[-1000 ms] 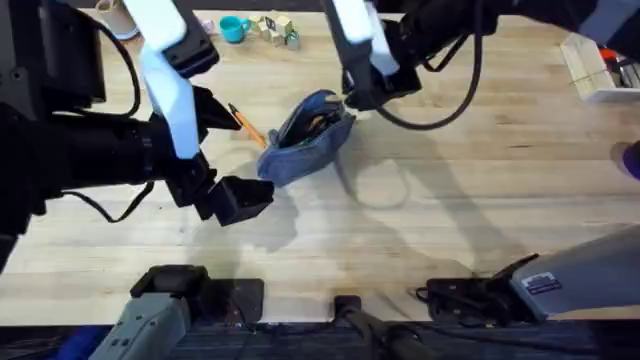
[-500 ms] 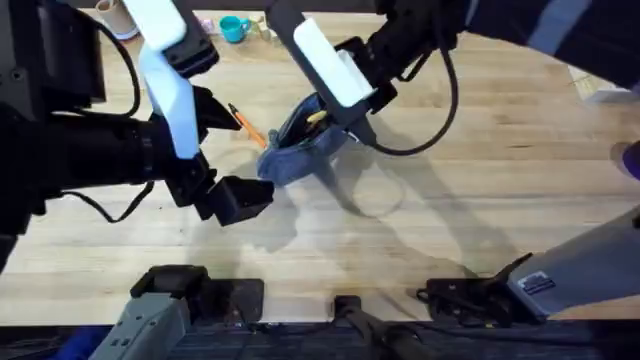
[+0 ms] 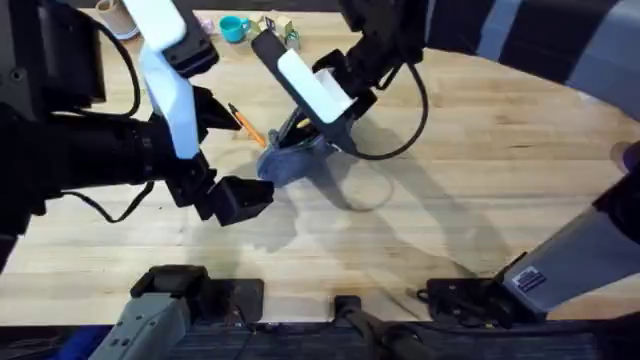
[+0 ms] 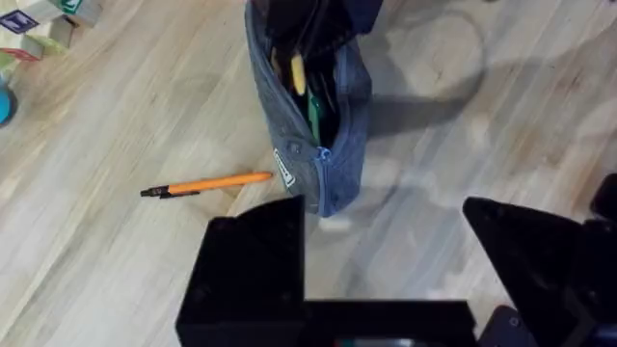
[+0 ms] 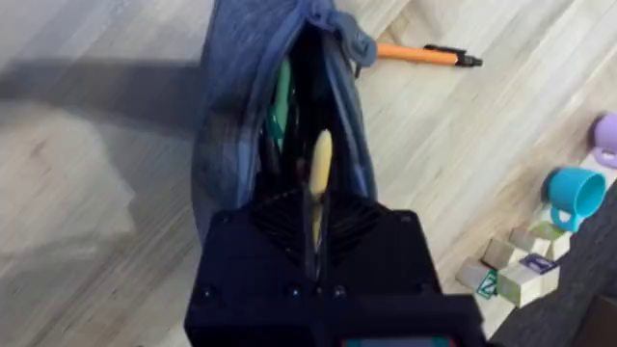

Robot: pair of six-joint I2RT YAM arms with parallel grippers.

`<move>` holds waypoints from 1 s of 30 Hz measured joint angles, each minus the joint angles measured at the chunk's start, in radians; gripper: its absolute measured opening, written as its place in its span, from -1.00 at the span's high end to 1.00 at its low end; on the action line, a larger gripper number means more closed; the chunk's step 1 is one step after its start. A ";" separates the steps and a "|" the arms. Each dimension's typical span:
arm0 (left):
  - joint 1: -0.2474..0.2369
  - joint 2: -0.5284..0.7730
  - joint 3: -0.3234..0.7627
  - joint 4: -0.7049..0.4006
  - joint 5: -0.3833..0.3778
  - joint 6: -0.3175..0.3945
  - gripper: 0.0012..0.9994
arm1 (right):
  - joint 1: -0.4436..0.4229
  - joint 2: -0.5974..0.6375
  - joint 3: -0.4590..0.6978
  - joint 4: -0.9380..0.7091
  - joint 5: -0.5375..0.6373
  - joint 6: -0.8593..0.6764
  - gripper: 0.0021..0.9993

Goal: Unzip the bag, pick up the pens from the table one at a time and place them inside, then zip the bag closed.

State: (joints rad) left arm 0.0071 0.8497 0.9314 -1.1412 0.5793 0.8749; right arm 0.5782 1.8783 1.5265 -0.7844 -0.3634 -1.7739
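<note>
The blue-grey bag (image 3: 285, 162) lies unzipped on the table (image 3: 480, 180), its mouth gaping in the left wrist view (image 4: 333, 135). My right gripper (image 5: 313, 207) hangs over that mouth (image 5: 241, 116), shut on a yellow-orange pen (image 5: 320, 173) whose front end points into the opening. In the overhead view the right gripper (image 3: 300, 128) covers the bag's far end. A second orange pen (image 3: 246, 125) (image 4: 207, 183) (image 5: 424, 55) lies flat on the wood beside the bag. My left gripper (image 3: 240, 200) (image 4: 386, 260) stands open and empty just short of the bag's near end.
A teal cup (image 3: 234, 28) (image 5: 576, 193) and small wooden blocks (image 3: 278, 30) (image 5: 521, 270) stand at the table's far edge. A white cup (image 3: 115, 15) is at the far left. The right arm's cable (image 3: 400, 130) loops over the table beside the bag.
The right arm has shifted slightly left and lowered its pen toward the open bag's mouth. The left arm and the pen on the table have stayed put.
</note>
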 joint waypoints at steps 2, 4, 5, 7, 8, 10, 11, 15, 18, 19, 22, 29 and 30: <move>0.000 0.000 0.000 0.000 0.000 0.000 -0.99 | 0.008 0.005 0.000 0.007 0.000 0.000 0.94; 0.000 0.000 0.000 0.000 0.000 0.000 -0.99 | 0.016 0.009 0.000 0.011 0.000 -0.001 0.94; 0.000 0.000 0.000 0.000 0.000 0.000 -0.99 | 0.019 0.012 0.000 0.014 0.000 0.000 0.94; 0.000 0.000 0.000 0.000 0.000 0.000 -0.99 | 0.027 0.021 0.000 0.014 -0.004 0.000 0.94; 0.000 0.000 0.000 0.000 0.000 0.000 -0.99 | 0.029 0.026 0.000 0.013 -0.005 0.000 0.94; 0.000 0.000 0.000 0.000 0.000 0.000 -0.99 | 0.035 0.034 0.000 0.014 -0.012 0.000 0.94; 0.000 0.000 0.000 0.000 0.000 0.000 -0.99 | 0.039 0.037 0.000 0.014 -0.020 0.000 0.94; 0.000 0.000 0.000 0.000 0.000 0.000 -0.99 | 0.059 0.037 0.000 0.011 -0.044 0.010 0.94; 0.000 0.000 0.000 0.000 0.000 0.000 -0.99 | 0.074 0.037 0.000 0.009 -0.067 0.033 0.94; 0.000 0.000 0.000 0.000 0.000 0.000 -0.99 | 0.076 0.037 0.000 0.009 -0.073 0.040 0.93; 0.000 0.000 0.000 0.000 0.000 0.000 -0.99 | 0.079 0.037 0.000 0.006 -0.083 0.061 0.15; 0.000 0.000 0.000 0.000 0.000 0.000 -0.99 | 0.076 0.037 0.000 0.005 -0.086 0.073 -0.99; 0.000 0.000 0.000 0.000 0.000 0.000 -0.99 | 0.076 0.037 0.000 0.005 -0.086 0.075 -0.99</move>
State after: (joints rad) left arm 0.0071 0.8497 0.9314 -1.1412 0.5793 0.8753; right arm 0.6544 1.9153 1.5269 -0.7795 -0.4496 -1.6984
